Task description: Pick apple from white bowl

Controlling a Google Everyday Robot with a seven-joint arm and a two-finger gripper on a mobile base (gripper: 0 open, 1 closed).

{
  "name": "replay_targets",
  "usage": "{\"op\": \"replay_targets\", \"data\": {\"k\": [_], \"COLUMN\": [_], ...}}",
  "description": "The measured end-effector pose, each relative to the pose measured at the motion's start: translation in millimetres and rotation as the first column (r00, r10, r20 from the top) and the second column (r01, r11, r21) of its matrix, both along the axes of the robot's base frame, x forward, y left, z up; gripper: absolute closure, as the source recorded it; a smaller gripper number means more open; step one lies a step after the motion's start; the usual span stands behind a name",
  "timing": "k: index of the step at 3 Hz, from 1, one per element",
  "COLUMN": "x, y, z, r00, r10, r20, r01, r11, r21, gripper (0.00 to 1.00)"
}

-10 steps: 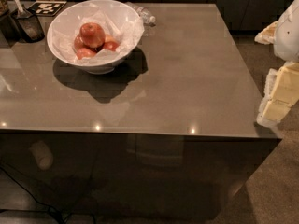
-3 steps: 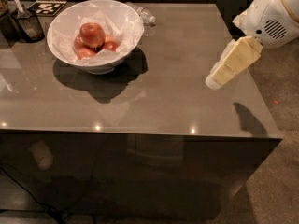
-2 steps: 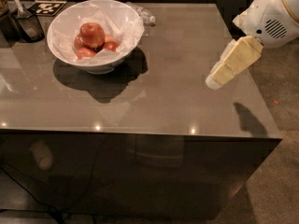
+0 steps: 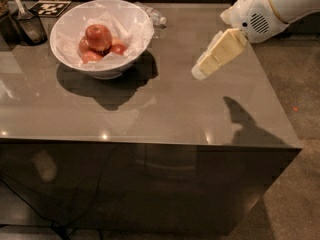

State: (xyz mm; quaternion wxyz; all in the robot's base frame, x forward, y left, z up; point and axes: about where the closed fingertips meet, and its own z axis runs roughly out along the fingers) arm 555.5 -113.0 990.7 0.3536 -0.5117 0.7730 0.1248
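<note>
Gripper (image 4: 199, 73) over table (image 4: 150, 115), far from apple (image 4: 98, 36) in white bowl (image 4: 69, 62)

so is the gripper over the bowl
No, the gripper hangs above the right part of the table, well apart from the bowl that holds the apple.

- On the worktop (image 4: 165, 114) you find the white bowl (image 4: 100, 70) near the back-left corner.
- In the bowl, the apple (image 4: 98, 37) lies on top of the other apples (image 4: 118, 49).
- Behind the bowl, at the back edge, lies a bottle (image 4: 152, 15).
- Left of the bowl stands a container (image 4: 31, 28).
- Your gripper (image 4: 199, 73) hangs over the right half, well apart from the bowl.
</note>
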Motion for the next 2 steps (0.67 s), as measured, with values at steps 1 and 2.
{"op": "replay_targets", "data": {"k": [1, 2], "x": [0.7, 5.8], "y": [2.4, 21.1], "z": [-1.6, -8.8], "r00": [1.0, 0.9991], "r10": [-0.009, -0.02], "r20": [0.003, 0.039], "r01": [0.009, 0.017], "r11": [1.0, 0.998], "r21": [0.001, 0.062], "gripper": [0.0, 0.0]}}
